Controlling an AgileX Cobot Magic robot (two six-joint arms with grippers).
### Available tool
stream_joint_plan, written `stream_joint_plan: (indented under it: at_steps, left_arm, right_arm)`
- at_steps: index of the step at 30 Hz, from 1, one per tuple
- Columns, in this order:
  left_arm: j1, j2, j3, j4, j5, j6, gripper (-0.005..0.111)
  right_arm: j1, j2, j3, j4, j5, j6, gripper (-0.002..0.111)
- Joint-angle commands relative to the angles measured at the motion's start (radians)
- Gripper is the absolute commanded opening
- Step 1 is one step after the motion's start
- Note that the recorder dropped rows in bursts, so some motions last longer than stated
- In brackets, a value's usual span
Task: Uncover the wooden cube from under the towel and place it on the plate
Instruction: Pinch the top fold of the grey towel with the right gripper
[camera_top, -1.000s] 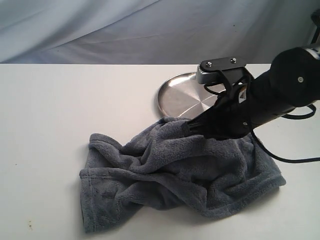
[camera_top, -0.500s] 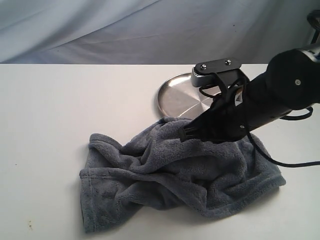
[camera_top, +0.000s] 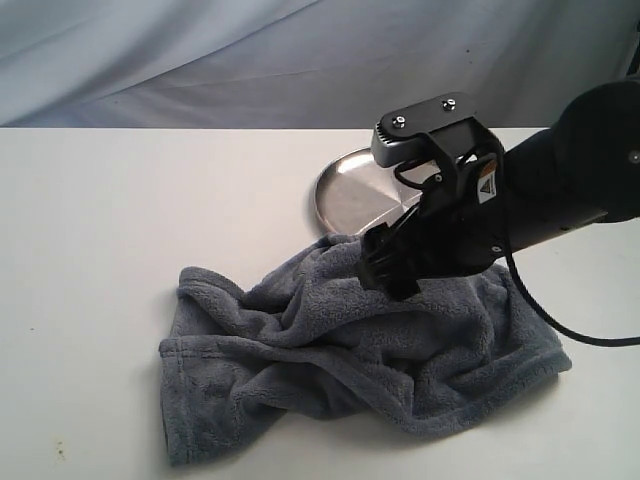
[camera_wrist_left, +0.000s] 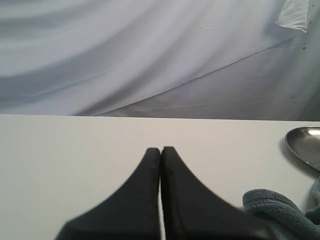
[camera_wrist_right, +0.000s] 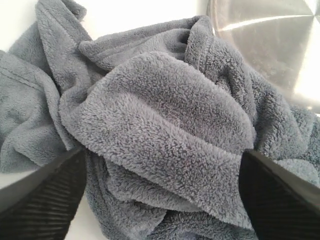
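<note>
Right gripper (camera_top: 388, 275) spread wide, gripping nothing, straddling a raised fold near the towel (camera_top: 300, 350)'s 1 o'clock edge, plate (camera_top: 350, 190) just beyond at 12; cube unseen, presumably underneath, so uncover step: pinch fold, drag toward 7.

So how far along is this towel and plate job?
Nothing looks done: the towel lies bunched, no cube in sight, the plate bare where visible. In hand: right gripper, jaws open, over a towel fold. Left: uncover the cube, plate it.
</note>
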Motion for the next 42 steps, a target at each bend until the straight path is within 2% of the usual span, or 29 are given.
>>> stream_joint_plan:
  at_steps: [1,6,12,19,21,23,25,26,27,29,35,42]
  left_arm:
    - [-0.001,-0.002,0.004,0.001,-0.004,-0.002,0.001]
    - [-0.001,-0.002,0.004,0.001,-0.004,-0.001,0.001]
    - [-0.001,-0.002,0.004,0.001,-0.004,-0.003,0.001]
    - [-0.001,-0.002,0.004,0.001,-0.004,-0.003,0.001]
    - [-0.001,-0.002,0.004,0.001,-0.004,-0.001,0.001]
    - [-0.001,-0.002,0.004,0.001,-0.004,-0.001,0.001]
    - [-0.001,-0.002,0.004,0.001,-0.004,-0.001,0.001]
    - [-0.001,-0.002,0.004,0.001,-0.004,-0.001,0.001]
    - [-0.001,-0.002,0.004,0.001,-0.004,-0.003,0.001]
    - [-0.001,-0.002,0.004,0.001,-0.004,-0.003,0.001]
    - [-0.001,-0.002,0.004,0.001,-0.004,-0.003,0.001]
    - [-0.001,-0.002,0.004,0.001,-0.004,-0.002,0.001]
  right_arm:
    - [0.016,0.019,-0.005,-0.076,-0.046,-0.009,0.078]
    - [0.057,0.092,-0.005,-0.122,-0.101,-0.009,0.078]
    - [0.059,0.165,-0.005,-0.159,-0.177,0.002,0.078]
    - [0.059,0.231,-0.005,-0.171,-0.161,0.022,0.077]
    - [0.059,0.241,-0.004,-0.171,-0.133,0.022,0.073]
    - [0.059,0.244,-0.004,-0.171,-0.105,0.026,0.059]
    - [0.059,0.244,-0.004,-0.171,-0.077,0.028,0.034]
    - [0.059,0.244,-0.004,-0.171,-0.072,0.028,0.027]
    - [0.059,0.237,-0.004,-0.159,-0.059,0.028,0.012]
    - [0.059,0.201,-0.004,-0.132,-0.040,0.028,0.000]
    - [0.080,0.009,-0.004,-0.076,-0.044,0.020,0.000]
    - [0.086,-0.207,-0.004,-0.027,-0.199,0.020,0.000]
